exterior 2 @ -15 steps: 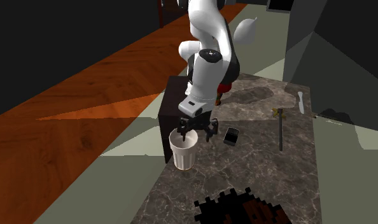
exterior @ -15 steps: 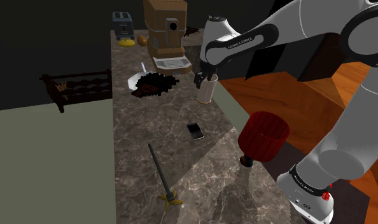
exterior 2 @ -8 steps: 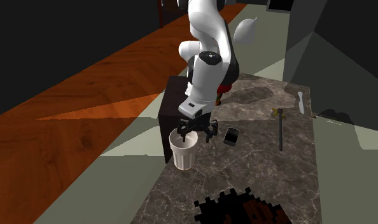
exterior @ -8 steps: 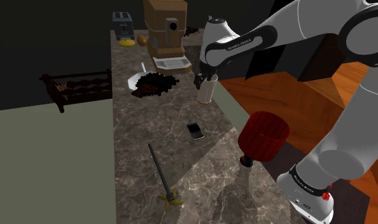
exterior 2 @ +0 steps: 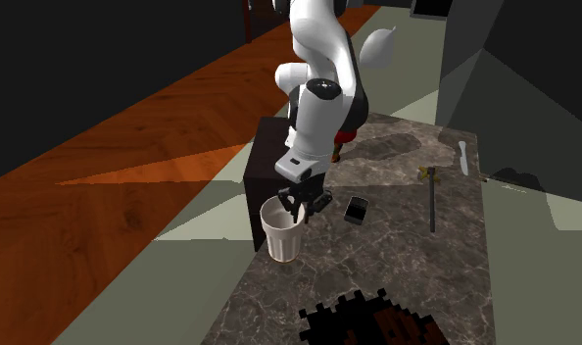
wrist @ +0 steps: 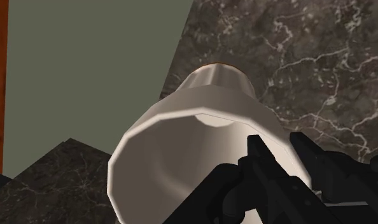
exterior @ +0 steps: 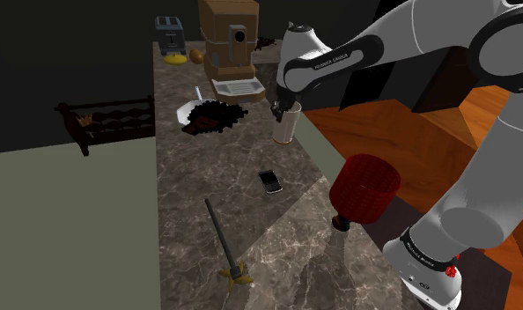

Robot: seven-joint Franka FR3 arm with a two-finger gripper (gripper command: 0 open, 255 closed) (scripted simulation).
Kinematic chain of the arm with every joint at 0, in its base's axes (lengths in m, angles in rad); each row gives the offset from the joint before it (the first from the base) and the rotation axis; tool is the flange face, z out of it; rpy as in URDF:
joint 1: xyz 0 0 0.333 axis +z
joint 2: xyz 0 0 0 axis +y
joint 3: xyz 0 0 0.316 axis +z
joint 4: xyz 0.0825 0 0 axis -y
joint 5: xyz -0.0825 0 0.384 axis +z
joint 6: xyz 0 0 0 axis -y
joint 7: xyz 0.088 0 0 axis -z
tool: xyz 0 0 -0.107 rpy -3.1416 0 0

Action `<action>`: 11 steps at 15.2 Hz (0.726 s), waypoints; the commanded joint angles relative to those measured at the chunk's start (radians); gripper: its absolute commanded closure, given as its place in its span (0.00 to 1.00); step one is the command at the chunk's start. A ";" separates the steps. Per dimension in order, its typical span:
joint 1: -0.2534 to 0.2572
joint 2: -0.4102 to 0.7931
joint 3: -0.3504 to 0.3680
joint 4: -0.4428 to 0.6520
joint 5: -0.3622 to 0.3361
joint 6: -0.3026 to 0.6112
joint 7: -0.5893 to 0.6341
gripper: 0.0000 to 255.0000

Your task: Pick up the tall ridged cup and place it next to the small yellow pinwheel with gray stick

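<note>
- Two fingers of the gripper (wrist: 277, 143) pinch the rim of the pale ridged cup (wrist: 181, 146), one inside, one outside.
- Shoulder view adds the yellow pinwheel (exterior: 224, 244), lying well apart from the cup on the counter (exterior: 185, 180).
- Dark marble counter; orange wooden floor (exterior 2: 162, 127) beyond.

The cup (exterior: 284, 129) is tall, off-white and ridged, tapering toward its base. It stands upright at the tabletop (exterior: 176, 185) edge on the shoulder view's right, its rim wall pinched by the gripper (wrist: 277, 145). The pinwheel (exterior: 224, 242), a small yellow head on a dark grey stick, lies flat nearer, well apart.
</note>
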 commanded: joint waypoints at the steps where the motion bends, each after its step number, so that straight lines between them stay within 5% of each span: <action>1: 0.000 0.001 0.000 0.000 0.000 -0.001 0.000 1.00; 11: -0.001 -0.045 0.003 0.051 0.014 -0.096 -0.017 1.00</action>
